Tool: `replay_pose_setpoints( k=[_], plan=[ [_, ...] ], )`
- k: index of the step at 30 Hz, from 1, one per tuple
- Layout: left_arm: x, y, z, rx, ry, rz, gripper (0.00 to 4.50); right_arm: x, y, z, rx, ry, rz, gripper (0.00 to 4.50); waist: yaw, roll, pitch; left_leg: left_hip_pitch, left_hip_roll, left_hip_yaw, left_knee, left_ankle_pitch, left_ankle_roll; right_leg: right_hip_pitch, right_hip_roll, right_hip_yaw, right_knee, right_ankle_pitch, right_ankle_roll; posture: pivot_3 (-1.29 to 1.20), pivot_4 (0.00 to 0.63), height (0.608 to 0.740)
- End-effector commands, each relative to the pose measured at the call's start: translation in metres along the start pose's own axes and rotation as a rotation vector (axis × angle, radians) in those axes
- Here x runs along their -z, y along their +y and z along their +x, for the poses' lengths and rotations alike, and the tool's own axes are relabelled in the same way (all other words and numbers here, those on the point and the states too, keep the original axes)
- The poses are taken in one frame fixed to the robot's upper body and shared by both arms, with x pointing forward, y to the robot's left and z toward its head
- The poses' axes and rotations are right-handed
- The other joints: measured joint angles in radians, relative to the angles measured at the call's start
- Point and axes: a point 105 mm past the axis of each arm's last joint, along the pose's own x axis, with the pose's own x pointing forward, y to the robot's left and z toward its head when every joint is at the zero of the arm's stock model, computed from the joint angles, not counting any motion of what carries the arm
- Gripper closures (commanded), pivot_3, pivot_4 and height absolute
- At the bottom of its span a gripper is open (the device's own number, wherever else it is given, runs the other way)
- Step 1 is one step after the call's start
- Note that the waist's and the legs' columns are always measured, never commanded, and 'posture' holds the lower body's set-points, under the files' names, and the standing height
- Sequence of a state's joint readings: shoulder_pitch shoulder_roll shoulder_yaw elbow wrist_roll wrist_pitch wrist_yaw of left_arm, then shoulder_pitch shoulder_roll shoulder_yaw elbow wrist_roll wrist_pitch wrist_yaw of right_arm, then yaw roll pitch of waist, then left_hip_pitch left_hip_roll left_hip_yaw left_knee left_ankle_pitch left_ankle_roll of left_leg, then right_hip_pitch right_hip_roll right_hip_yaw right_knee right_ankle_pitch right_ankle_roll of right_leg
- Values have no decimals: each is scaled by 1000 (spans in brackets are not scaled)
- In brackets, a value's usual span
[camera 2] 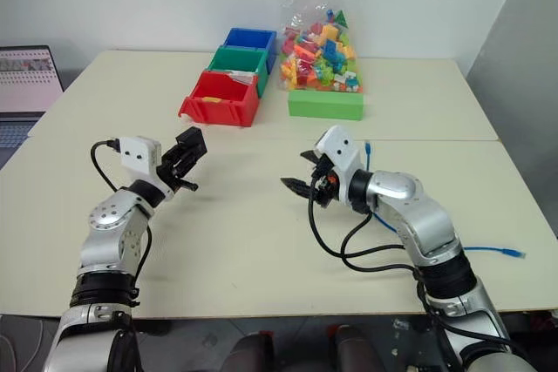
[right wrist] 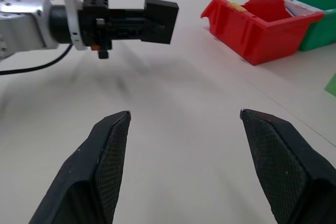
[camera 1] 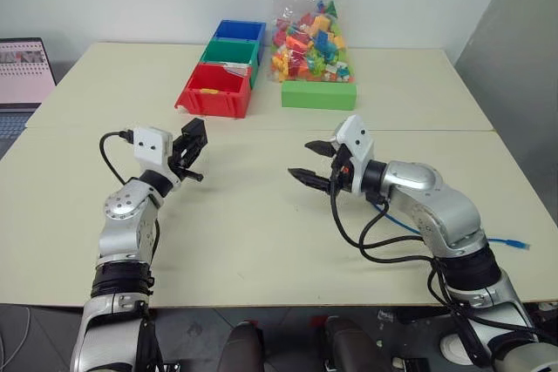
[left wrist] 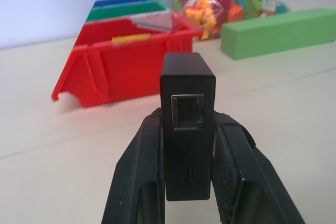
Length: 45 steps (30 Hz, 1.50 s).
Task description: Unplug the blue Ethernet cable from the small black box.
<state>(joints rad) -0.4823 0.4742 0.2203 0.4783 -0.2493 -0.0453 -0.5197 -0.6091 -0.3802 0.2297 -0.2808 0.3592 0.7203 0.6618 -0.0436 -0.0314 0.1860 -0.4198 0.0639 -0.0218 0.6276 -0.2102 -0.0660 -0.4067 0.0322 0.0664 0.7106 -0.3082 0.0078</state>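
Jaws of the left gripper (camera 1: 191, 151) clamp the small black box (left wrist: 187, 124) level above the table, while the right gripper (camera 1: 316, 165) gapes empty.

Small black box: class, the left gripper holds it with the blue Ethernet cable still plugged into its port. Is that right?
Not quite. The left gripper does hold the small black box, but its port is empty, as the left wrist view shows. The blue Ethernet cable lies on the table by the right arm.
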Motion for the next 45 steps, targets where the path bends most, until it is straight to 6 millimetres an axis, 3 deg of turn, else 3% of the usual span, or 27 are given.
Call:
replay_pose_setpoints(
  k=[1, 6, 7, 16, 21, 26, 30, 36, 45],
  plan=[
    [11, 6, 1, -46, 14, 5, 3723, -19, 3, 1, -12, -28, -35, 962, 0, 0, 0, 0, 0, 0, 0, 0, 0, 0, 0, 0, 0, 0, 0, 0, 150, 740],
    [36, 13, -6, -91, 77, -57, 3723, -21, -1, 2, 10, -20, -40, 962, 1, 0, 0, 0, 0, -1, 0, 0, 0, 0, 0, -1, 0, 0, 0, 0, 150, 740],
    [38, 13, -7, -90, 82, -69, 3021, -21, -1, 2, 10, -18, -41, 882, 1, 0, 0, 0, 0, -1, 0, 0, 0, 0, 0, -1, 0, 0, 0, 0, 150, 740],
    [41, 10, -13, -79, 76, -113, 1147, -20, 0, 3, 6, -10, -38, 882, -1, 0, 0, 1, 0, 0, 0, 0, 0, 0, 0, -1, 1, 0, 0, 0, 150, 740],
    [40, 12, -30, -113, 130, -94, 191, -16, 1, 2, 10, -1, -34, 882, -6, 0, 0, 1, 0, 0, 0, 0, 0, 0, 0, 0, 1, 0, 0, 0, 150, 740],
    [36, 5, -55, -63, 263, -20, 191, -5, -4, -6, 41, 25, -18, 882, -13, 0, 0, 1, 1, -1, 0, 0, 0, 1, 0, 1, 1, 0, 1, 0, 150, 740],
    [13, -2, -71, 37, 268, 83, 191, 2, -10, -19, 62, 35, -28, 882, -13, -1, 0, 1, 1, -1, -1, 0, 0, 1, 0, 3, 1, -1, 1, 0, 150, 740],
    [-36, -2, -100, 275, 300, 138, 191, 8, -15, -60, -32, 51, -47, 882, -9, -2, 2, 1, 0, -1, -1, 0, 0, 1, -1, 2, 0, -2, 3, 0, 150, 740],
    [-60, 10, -111, 346, 373, 143, 191, 3, -27, -86, -76, 71, -33, 882, -14, 0, 3, 3, 1, 0, -2, 0, 0, 0, 0, 3, -1, -3, 3, 0, 150, 740]
  ],
)
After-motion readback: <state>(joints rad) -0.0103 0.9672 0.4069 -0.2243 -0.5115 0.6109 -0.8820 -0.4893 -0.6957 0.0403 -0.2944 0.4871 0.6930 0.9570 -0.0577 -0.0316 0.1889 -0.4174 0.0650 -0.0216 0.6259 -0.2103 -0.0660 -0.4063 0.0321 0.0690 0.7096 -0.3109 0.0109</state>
